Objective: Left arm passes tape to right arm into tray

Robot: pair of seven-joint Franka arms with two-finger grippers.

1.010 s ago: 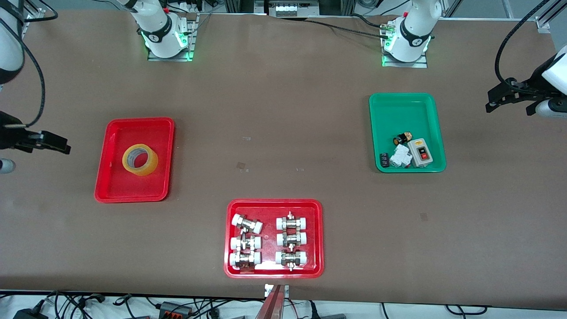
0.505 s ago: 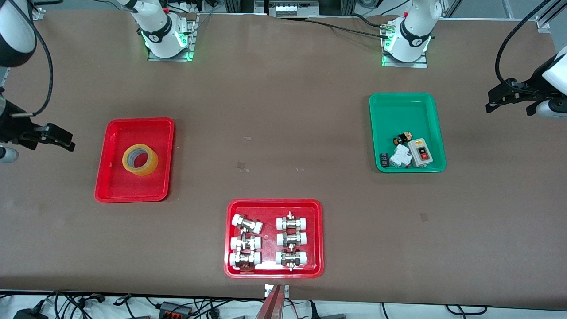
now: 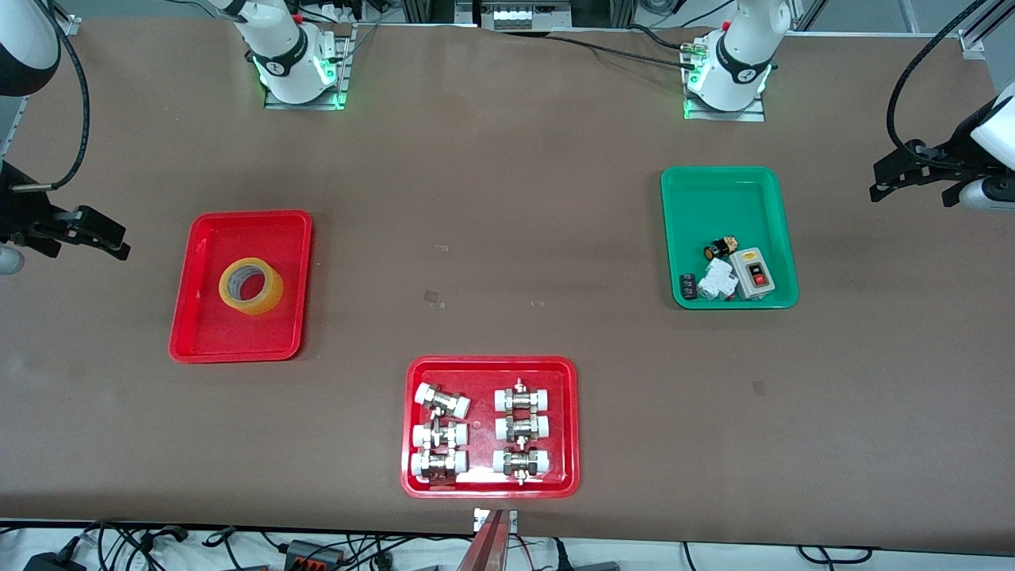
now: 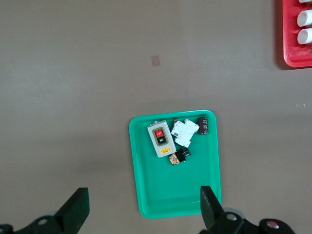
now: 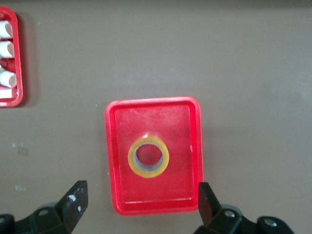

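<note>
The tape (image 3: 250,287), a yellowish ring with a white core, lies flat in the plain red tray (image 3: 208,341) toward the right arm's end of the table. It also shows in the right wrist view (image 5: 148,156) inside the tray (image 5: 115,195). My right gripper (image 3: 99,238) is open and empty, raised beside the tray at the table's edge; in its wrist view (image 5: 141,207) the fingers stand wide apart. My left gripper (image 3: 896,176) is open and empty, raised at the left arm's end; its wrist view (image 4: 144,212) looks down on the green tray.
A green tray (image 3: 718,194) with a grey switch box (image 3: 751,272) and small electrical parts sits toward the left arm's end. A red tray (image 3: 568,420) with several metal fittings lies near the front edge. Both arm bases stand along the table's edge farthest from the front camera.
My right gripper has risen and drawn away from the front camera, beside the red tray. The tape, the trays and the left arm have not moved.
</note>
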